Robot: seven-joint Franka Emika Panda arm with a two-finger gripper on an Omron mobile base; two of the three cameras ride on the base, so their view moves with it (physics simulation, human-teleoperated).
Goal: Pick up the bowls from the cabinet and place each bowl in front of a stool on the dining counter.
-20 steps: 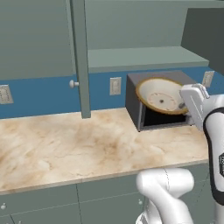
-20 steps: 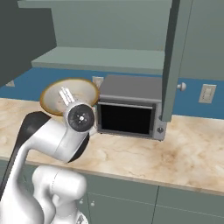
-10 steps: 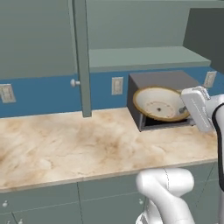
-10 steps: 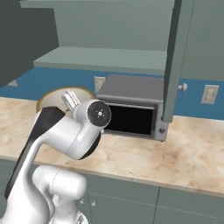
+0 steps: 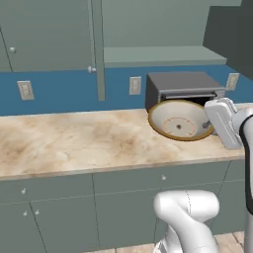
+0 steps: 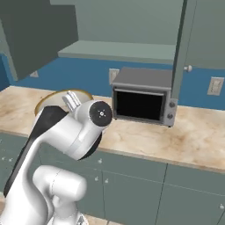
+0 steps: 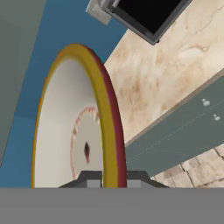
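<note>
My gripper [image 5: 209, 124] is shut on the rim of the cream-white bowl [image 5: 180, 119] with the tan-brown rim. The bowl is roughly level, its inside facing up, and hangs above the right end of the wall worktop, in front of the microwave. From the right base view its rim [image 6: 58, 96] peeks out behind my arm. Along the hand, the bowl [image 7: 65, 135] shows edge-on between my fingertips [image 7: 92, 180]. The cabinet [image 5: 163, 54] is open, its door [image 5: 98, 49] swung out and its shelf [image 6: 118, 51] bare. The red bowl, the stools and the dining counter are out of view.
A dark grey microwave [image 5: 184, 85] stands on the marble wall worktop [image 5: 74, 143] under the cabinet, also seen as [image 6: 143, 101]. The open door edge [image 6: 183, 48] hangs over it. Wall outlets [image 5: 134, 85] sit on the blue backsplash. Grey-green drawers [image 6: 132, 184] run below.
The whole picture has shifted a little, so the base has moved. The bowl, in the shut gripper, has come lower and nearer, in front of the microwave.
</note>
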